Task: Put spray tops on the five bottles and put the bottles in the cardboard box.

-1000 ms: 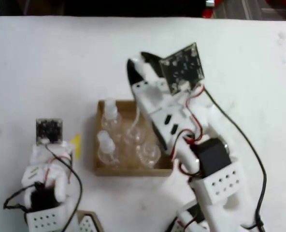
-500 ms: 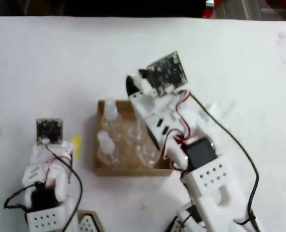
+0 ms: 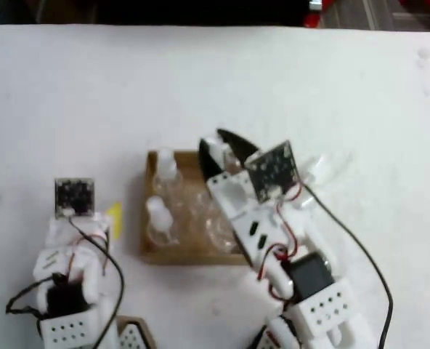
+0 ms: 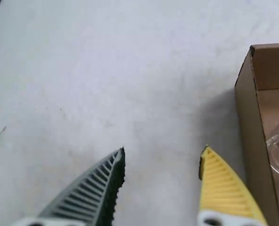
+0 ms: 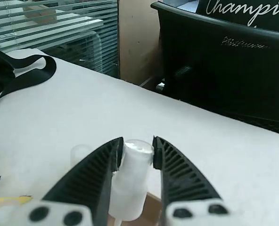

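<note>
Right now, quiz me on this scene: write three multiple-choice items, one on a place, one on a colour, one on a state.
1. Where is the left gripper?
A. beside the cardboard box, over the bare table
B. inside the box
C. at the table's far edge

2. What colours are its fingers?
A. both black
B. one grey, one yellow
C. both white

3. What state is the right gripper in?
A. open and empty
B. shut on a white spray top
C. shut on a bottle

Answers:
1 A, the left wrist view shows the box wall beside it.
2 B, both fingers show in that view.
3 B, the right wrist view shows the top pinched between the black fingers.
</note>
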You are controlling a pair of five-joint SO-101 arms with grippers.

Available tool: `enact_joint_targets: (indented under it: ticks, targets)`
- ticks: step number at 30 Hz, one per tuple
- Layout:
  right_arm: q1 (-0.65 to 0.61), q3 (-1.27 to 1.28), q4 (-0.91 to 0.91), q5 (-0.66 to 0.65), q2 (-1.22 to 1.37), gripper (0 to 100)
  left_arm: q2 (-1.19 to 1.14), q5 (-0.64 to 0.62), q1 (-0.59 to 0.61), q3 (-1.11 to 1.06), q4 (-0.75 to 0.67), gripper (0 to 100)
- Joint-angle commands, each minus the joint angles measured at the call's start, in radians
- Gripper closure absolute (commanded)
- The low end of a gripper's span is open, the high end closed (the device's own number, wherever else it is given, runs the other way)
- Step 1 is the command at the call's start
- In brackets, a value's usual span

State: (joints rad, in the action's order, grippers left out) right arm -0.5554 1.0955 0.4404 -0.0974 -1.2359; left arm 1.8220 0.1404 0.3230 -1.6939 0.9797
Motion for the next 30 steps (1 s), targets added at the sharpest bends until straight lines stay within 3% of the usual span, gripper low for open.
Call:
enact_joint_targets:
  ticks: [1,12,21,30]
  targets:
    - [-0.067,0.031,-0.028,-0.002,-0.044,98.3,0.008,0.012,0.008,0.002,0.005,76]
    - [-0.093,0.157,-0.035,-0.002,-0.150,98.3,0.008,0.012,0.008,0.002,0.005,76]
    - [-0.093,0.387,-0.237,-0.002,-0.357,98.3,0.008,0.012,0.008,0.002,0.005,76]
    - [-0.094,0.526,-0.242,-0.002,-0.550,98.3,0.008,0.012,0.008,0.002,0.005,76]
